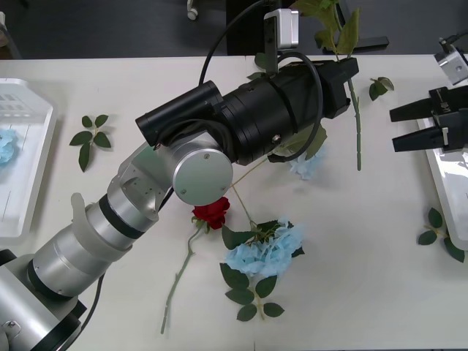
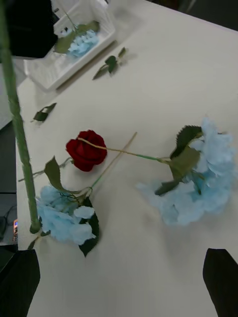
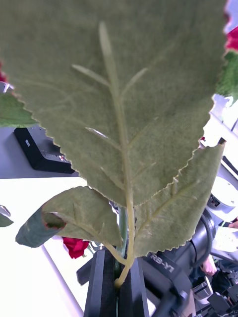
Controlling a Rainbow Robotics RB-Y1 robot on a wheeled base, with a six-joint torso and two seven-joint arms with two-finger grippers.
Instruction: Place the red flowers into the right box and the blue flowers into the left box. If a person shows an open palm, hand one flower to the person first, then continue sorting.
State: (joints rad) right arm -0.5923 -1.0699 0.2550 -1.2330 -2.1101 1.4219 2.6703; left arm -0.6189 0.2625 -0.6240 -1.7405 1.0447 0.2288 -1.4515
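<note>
Between the fingers of the left gripper [image 3: 118, 292], raised over the far middle of the surface [image 1: 365, 241], a green rose stem [image 1: 356, 124] is clamped, its leaves [image 3: 119, 99] spreading just past the fingertips. Below and nearer lie a red rose [image 1: 212, 213] and two blue hydrangeas [image 1: 267, 247], stems crossing. Far to that gripper's left, the left box [image 1: 29, 212] holds a blue flower [image 1: 6, 146]. Over the right box [image 1: 450, 175] hangs the right gripper [image 1: 413, 126], fingers apart.
</note>
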